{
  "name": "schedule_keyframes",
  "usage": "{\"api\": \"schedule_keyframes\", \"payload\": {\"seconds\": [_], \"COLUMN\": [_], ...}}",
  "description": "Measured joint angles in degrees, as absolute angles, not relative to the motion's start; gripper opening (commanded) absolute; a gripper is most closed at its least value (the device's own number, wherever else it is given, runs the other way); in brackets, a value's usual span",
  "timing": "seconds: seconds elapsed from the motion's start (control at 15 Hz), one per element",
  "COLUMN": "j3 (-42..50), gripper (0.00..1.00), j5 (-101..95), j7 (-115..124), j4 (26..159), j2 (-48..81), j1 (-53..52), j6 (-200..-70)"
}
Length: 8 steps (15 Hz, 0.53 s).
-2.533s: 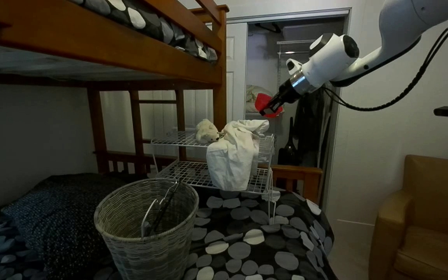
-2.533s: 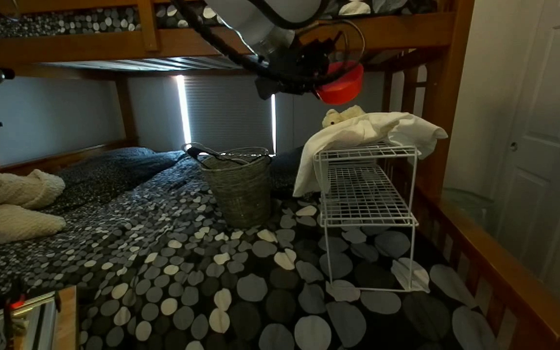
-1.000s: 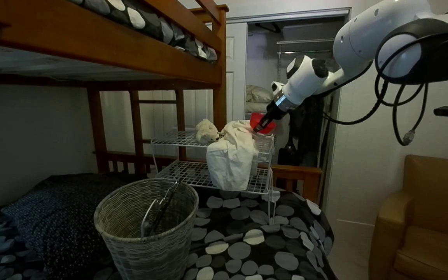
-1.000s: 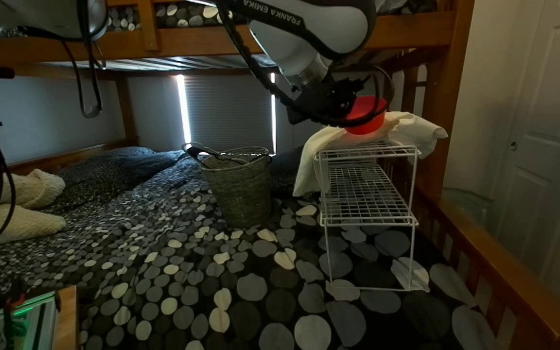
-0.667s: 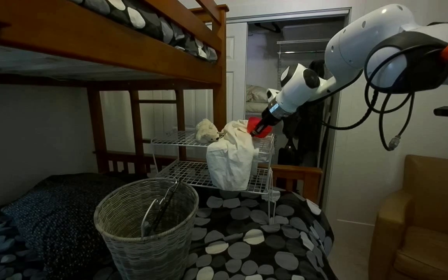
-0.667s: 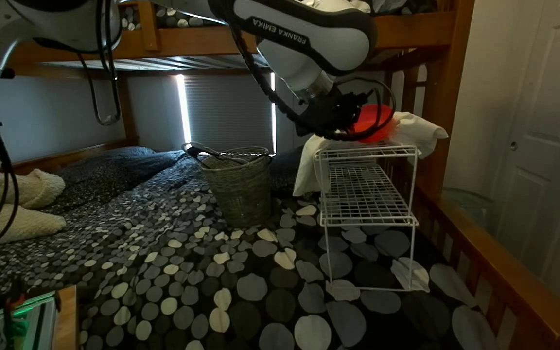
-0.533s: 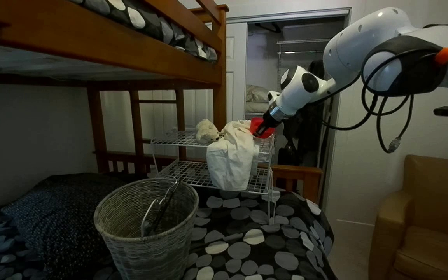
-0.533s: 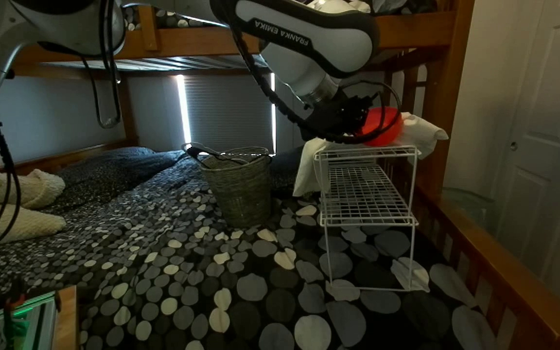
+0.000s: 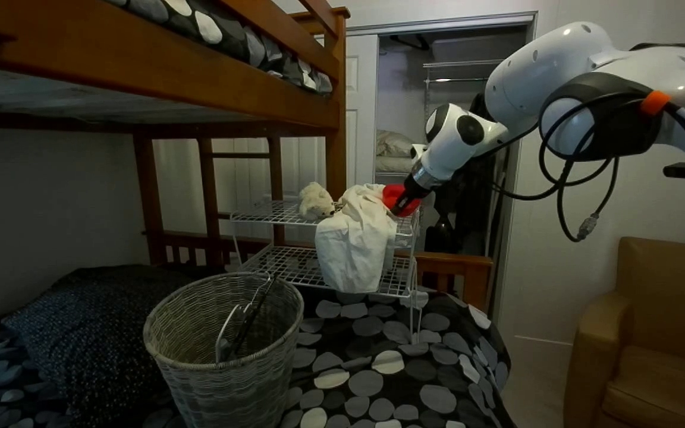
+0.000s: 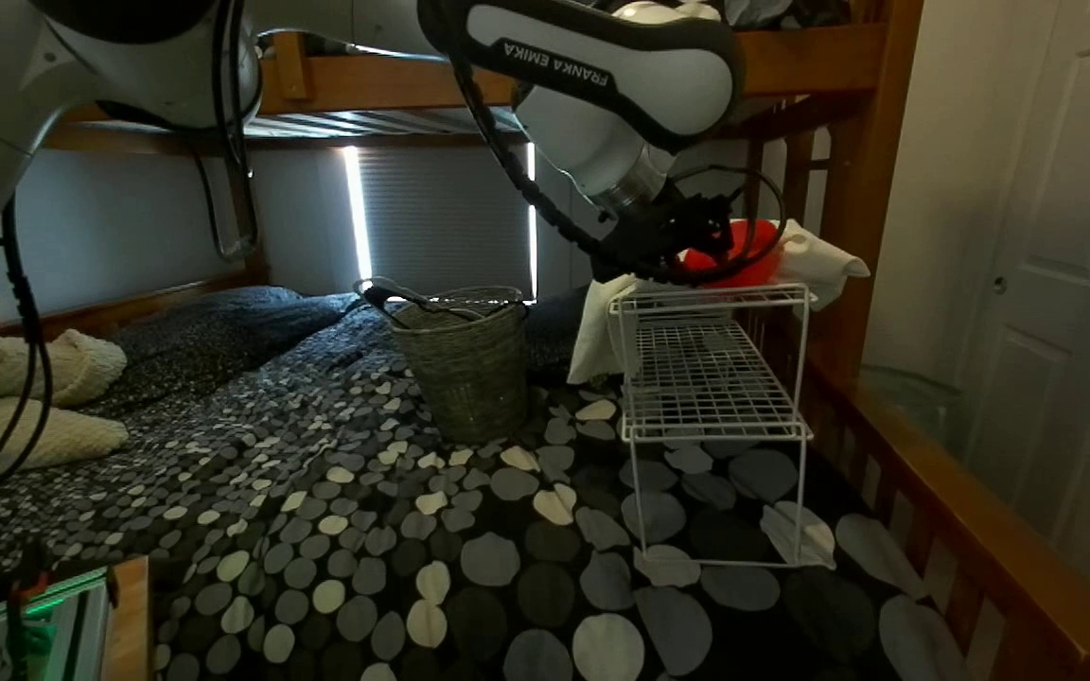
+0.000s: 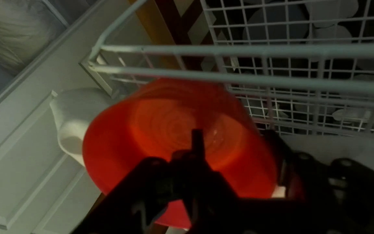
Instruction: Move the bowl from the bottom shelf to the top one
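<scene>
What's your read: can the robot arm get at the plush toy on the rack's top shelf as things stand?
Probably not directly: the pincer is at the red bowl, and the white cloth lies bunched between pincer and plush toy. Lifting up and over the cloth might work.

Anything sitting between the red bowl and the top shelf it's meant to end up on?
Possibly the white cloth: it drapes over the top shelf right by the red bowl, though whether it reaches underneath is hidden. The plush bear sits on the cloth's far side, so it likely won't block. Nothing else visible intervenes.
</scene>
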<state>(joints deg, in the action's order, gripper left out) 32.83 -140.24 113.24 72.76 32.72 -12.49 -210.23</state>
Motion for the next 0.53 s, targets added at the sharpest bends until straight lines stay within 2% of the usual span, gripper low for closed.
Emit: {"api": "schedule_keyframes", "payload": {"seconds": [0.13, 0.2, 0.53], "j3": [32.86, 32.86, 30.76], "gripper": [0.98, 1.00, 1.00], "j5": [-140.24, -140.25, -139.46], "j7": [113.25, 113.25, 110.77], "j4": [71.99, 71.80, 72.09], "j2": [32.12, 31.46, 23.98], "j1": [-13.03, -13.45, -14.36], "j6": [-210.97, -211.29, -214.51]}}
